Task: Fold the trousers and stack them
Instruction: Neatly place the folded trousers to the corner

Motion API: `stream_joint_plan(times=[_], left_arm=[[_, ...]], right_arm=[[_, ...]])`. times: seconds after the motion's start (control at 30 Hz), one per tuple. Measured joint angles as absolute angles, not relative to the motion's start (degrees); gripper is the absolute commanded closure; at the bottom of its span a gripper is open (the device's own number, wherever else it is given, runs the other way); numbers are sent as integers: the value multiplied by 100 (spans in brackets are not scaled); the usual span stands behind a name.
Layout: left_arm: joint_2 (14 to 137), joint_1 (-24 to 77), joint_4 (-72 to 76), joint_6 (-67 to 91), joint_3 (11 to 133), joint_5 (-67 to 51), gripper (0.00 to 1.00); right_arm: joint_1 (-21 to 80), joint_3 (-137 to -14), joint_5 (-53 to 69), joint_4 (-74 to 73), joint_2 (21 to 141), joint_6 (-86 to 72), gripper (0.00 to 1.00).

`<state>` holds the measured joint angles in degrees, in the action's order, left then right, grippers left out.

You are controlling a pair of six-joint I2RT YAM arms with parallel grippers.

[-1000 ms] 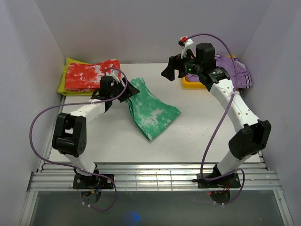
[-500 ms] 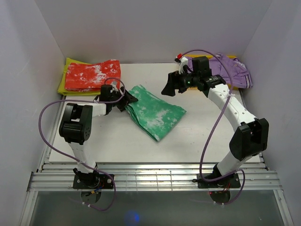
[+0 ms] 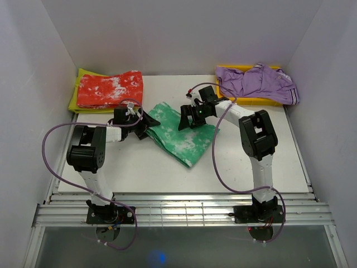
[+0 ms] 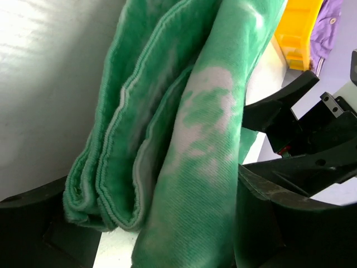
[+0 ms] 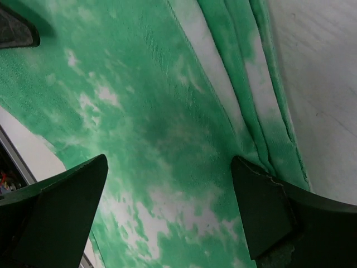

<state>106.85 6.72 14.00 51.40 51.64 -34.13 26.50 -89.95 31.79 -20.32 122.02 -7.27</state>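
Observation:
The trousers (image 3: 179,134), bright green with white blotches, lie folded in a flat band at the middle of the table. My left gripper (image 3: 146,125) is low at their left end. In the left wrist view (image 4: 153,178) its jaws stand wide apart on either side of the thick folded edge of the trousers (image 4: 189,128). My right gripper (image 3: 187,118) is open at their far right part. In the right wrist view (image 5: 168,162) its fingers spread just over the flat cloth (image 5: 145,106).
A folded red-and-white garment (image 3: 109,89) lies on a yellow-green cloth (image 3: 74,99) at the back left. A purple garment (image 3: 256,82) lies on a yellow tray (image 3: 252,102) at the back right. White walls close in three sides.
My right arm swung from high at the back right down onto the trousers. My left gripper moved nearer and lower, and the trousers' raised left corner settled flat.

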Motion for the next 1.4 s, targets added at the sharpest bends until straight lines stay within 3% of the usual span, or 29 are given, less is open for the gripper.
stream_joint_plan(times=[0.17, 0.23, 0.27, 0.3, 0.4, 0.43, 0.53, 0.63, 0.97, 1.23, 1.4], left_arm=[[10575, 550, 1507, 5330, 4939, -3413, 17], [10575, 504, 1555, 5417, 4910, -3409, 26], [10575, 493, 1566, 5450, 4893, -3374, 31], [10575, 473, 1581, 5481, 4864, -3352, 44], [10575, 436, 1594, 5599, 4788, -3326, 64], [10575, 432, 1621, 5621, 4764, -3328, 77], [10575, 425, 1675, 5673, 4733, -3334, 100], [10575, 419, 1728, 5655, 4731, -3398, 100], [10315, 620, 1656, 4912, 5367, -3579, 100], [10324, 729, 1542, 4423, 6591, -3334, 100], [10667, 703, 1511, 3981, 7699, -3050, 100]], right_arm=[[2742, -9196, 2965, -1925, 12313, -1022, 1], [2766, -9196, 2880, -1909, 12313, -1105, 1], [2781, -9196, 2856, -1905, 12313, -1149, 1], [2783, -9194, 2840, -1896, 12313, -1175, 1], [2783, -9139, 2840, -1813, 12311, -1269, 2], [2788, -9129, 2851, -1785, 12311, -1295, 2], [2792, -9129, 2864, -1767, 12311, -1332, 5], [2790, -9137, 2886, -1772, 12311, -1328, 10], [2405, -9249, 3199, -2060, 11841, -1122, 10], [1476, -9196, 3203, -2335, 10687, -635, 10], [1391, -8986, 3179, -2436, 10418, -443, 10]])
